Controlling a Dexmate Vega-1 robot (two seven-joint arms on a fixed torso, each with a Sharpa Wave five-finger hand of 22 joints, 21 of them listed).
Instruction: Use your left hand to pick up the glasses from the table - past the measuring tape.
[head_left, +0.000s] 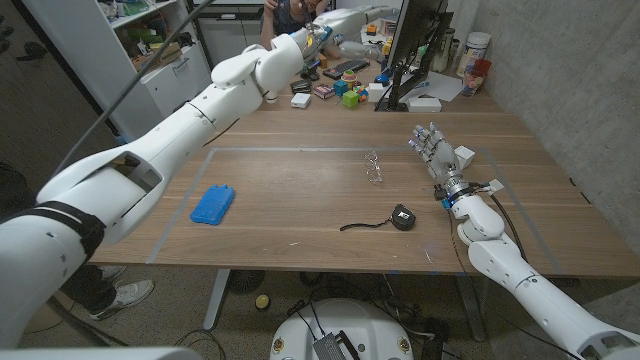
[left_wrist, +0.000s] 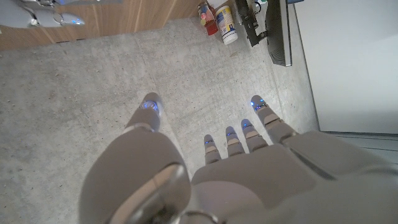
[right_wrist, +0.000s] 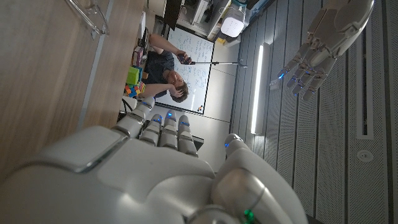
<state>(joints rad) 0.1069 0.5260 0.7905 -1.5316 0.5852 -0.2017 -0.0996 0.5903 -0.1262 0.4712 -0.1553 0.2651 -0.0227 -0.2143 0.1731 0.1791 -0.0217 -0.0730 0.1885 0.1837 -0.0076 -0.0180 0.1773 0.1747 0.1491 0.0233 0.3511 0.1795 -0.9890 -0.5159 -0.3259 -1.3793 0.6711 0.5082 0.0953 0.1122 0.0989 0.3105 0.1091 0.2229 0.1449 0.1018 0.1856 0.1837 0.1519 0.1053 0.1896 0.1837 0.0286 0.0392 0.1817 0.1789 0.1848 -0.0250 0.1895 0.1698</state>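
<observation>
A: What is seen in the head view?
B: The glasses (head_left: 374, 167) are seen lying on the wooden table (head_left: 300, 215), beyond the measuring tape (head_left: 403, 216). A blue object (head_left: 212, 204) is seen on the table's left part. The left hand (head_left: 322, 35) is raised high over the table's far edge; whether its fingers are spread cannot be told here. The right hand (head_left: 432, 148) is held upright near the table's right edge, fingers apart, nothing gripped.

A: And in the left wrist view?
B: The left hand (left_wrist: 242, 146) is shown with fingers spread and nothing held, pointed at a concrete wall (left_wrist: 124, 81).

A: And in the right wrist view?
B: The right hand (right_wrist: 168, 134) is shown with fingers extended and side by side, empty. The glasses (right_wrist: 87, 15) are seen on the table. The left hand (right_wrist: 323, 43) is seen raised, fingers spread. A person (right_wrist: 163, 65) is visible behind the table.
</observation>
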